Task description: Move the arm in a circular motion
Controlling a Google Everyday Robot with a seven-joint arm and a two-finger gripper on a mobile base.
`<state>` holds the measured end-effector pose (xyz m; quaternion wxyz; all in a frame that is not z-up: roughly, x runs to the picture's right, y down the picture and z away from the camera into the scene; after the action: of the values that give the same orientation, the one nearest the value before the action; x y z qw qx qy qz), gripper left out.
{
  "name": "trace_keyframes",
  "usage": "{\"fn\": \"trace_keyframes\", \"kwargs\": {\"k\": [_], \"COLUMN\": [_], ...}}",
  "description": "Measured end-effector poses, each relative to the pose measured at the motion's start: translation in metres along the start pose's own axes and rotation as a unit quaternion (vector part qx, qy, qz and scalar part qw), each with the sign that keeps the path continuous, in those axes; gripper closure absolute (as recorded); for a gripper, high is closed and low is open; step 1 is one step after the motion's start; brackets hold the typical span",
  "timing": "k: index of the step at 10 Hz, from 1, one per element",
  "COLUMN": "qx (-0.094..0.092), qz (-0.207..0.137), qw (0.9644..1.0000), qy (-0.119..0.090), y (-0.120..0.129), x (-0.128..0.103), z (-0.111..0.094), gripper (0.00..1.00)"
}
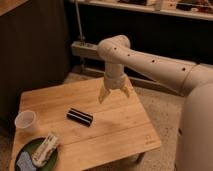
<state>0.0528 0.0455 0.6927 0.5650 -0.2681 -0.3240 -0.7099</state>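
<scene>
Pincer (114,93) first: it hangs pointing straight down over the far right part of the wooden tabletop (125,127), its two beige-tipped fingers (104,93) splayed wide apart with nothing between them. It hovers above the wood and touches nothing.

From where I stand, the arm (150,62) reaches in from the right, a thick glossy white tube dotted with small dark screw holes. It runs leftward to a rounded joint above the back edge of the tabletop, then turns down into the short wrist that carries the pincer. The bulky white body of the robot (196,130) fills the right edge of the view (it hides whatever is behind it).

On the tabletop, a flat dark rectangular block (80,116) lies near the middle, in front of and to the left of the pincer, clearly apart from it. A white paper cup (25,121) stands upright near the left edge. At the near left corner sits a dark green plate (31,156) with a pale, crinkled packet (45,149) lying across it and something bluish beside that, which I cannot make out.

Behind the tabletop there is a dark wall, with a grey bar (82,50) low along it and a thin upright pole rising from that bar. Speckled floor (160,107) shows to the right of the tabletop.
</scene>
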Motion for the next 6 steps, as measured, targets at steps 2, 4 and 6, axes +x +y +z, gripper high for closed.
{"fn": "trace_keyframes", "kwargs": {"k": [2, 4, 6], "qx": [0.001, 0.003, 0.006], "qz": [0.018, 0.034, 0.064], "qw": [0.9998, 0.9994, 0.9979], "qy": [0.0, 0.001, 0.005], "y": [0.015, 0.029, 0.045], "x": [-0.014, -0.028, -0.055], "z": [0.002, 0.005, 0.01], "gripper": [0.2, 0.2, 0.2]}}
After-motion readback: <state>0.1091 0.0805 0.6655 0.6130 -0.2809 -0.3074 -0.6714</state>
